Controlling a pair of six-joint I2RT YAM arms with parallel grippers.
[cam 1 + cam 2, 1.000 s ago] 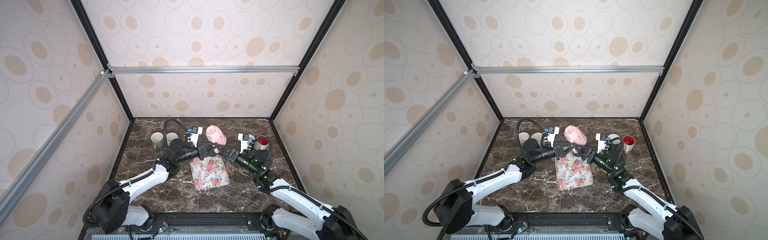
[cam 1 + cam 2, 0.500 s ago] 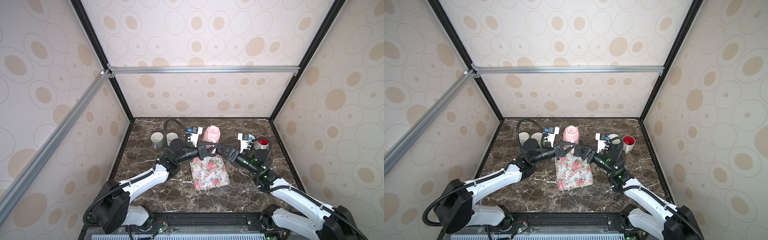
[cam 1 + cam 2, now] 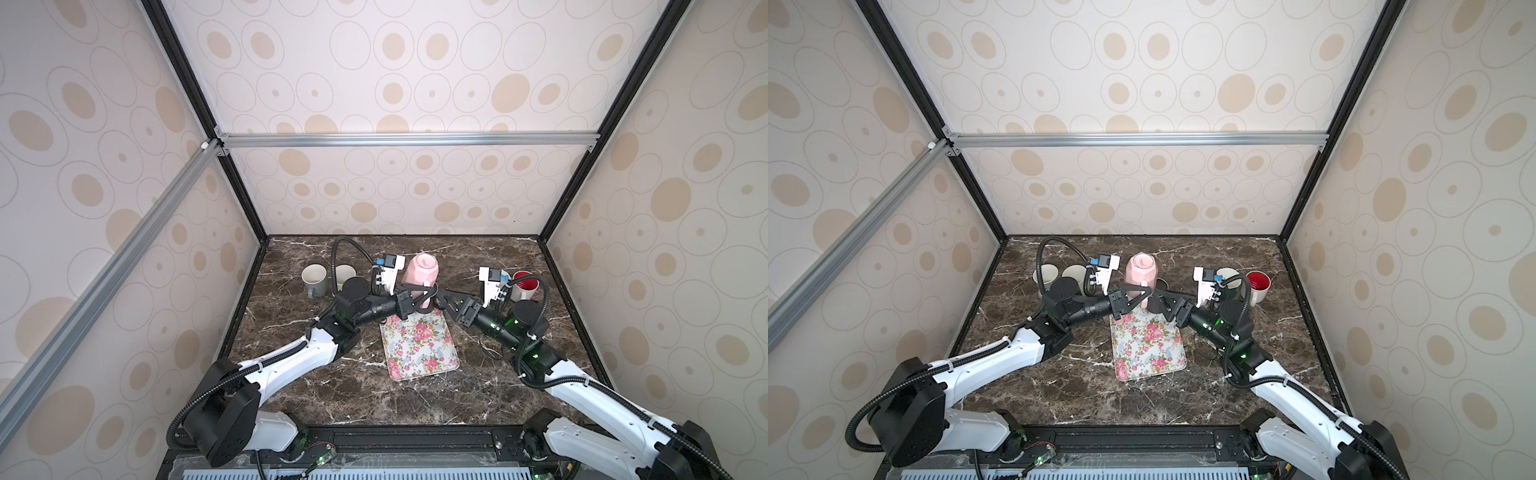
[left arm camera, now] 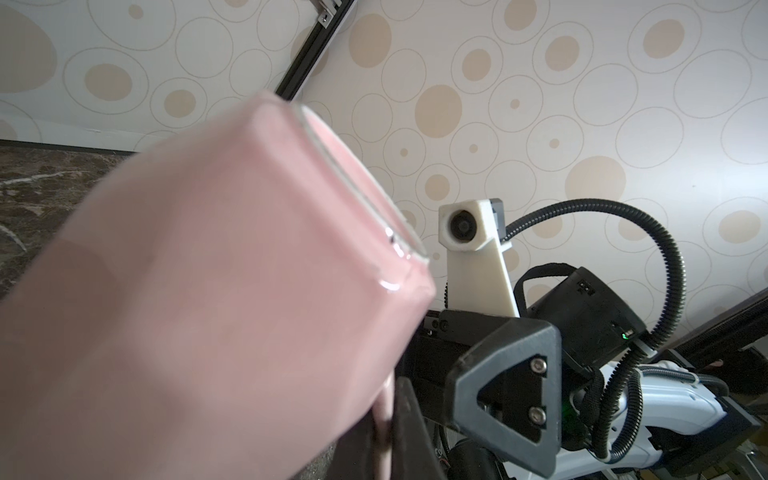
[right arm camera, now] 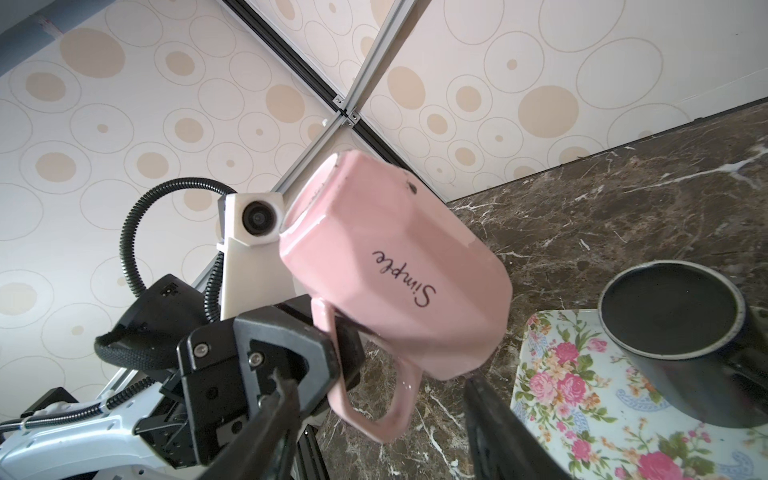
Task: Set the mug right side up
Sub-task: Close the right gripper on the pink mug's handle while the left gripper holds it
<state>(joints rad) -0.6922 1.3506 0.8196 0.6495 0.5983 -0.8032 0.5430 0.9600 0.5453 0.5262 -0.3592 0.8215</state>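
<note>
The pink mug (image 3: 422, 272) (image 3: 1141, 272) hangs near the far edge of the floral tray (image 3: 419, 347), nearly vertical with its base up and its mouth down. My left gripper (image 3: 428, 293) (image 3: 1145, 293) is shut on the mug's handle (image 5: 374, 411); in the left wrist view the handle is pinched at the left gripper (image 4: 384, 419). My right gripper (image 3: 441, 298) (image 3: 1158, 300) stands open just right of the mug. In the right wrist view the right gripper (image 5: 382, 428) has its fingers on either side of the handle without touching it.
A black mug (image 5: 673, 336) stands on the tray (image 5: 582, 395) below the pink one. Two pale mugs (image 3: 313, 279) (image 3: 345, 274) stand at the back left. A red-lined mug (image 3: 525, 284) stands at the back right, behind the right wrist camera.
The pink mug has swung from a slanted pose to nearly vertical, base up. My left gripper has tightened on its handle. The right gripper has barely moved.
</note>
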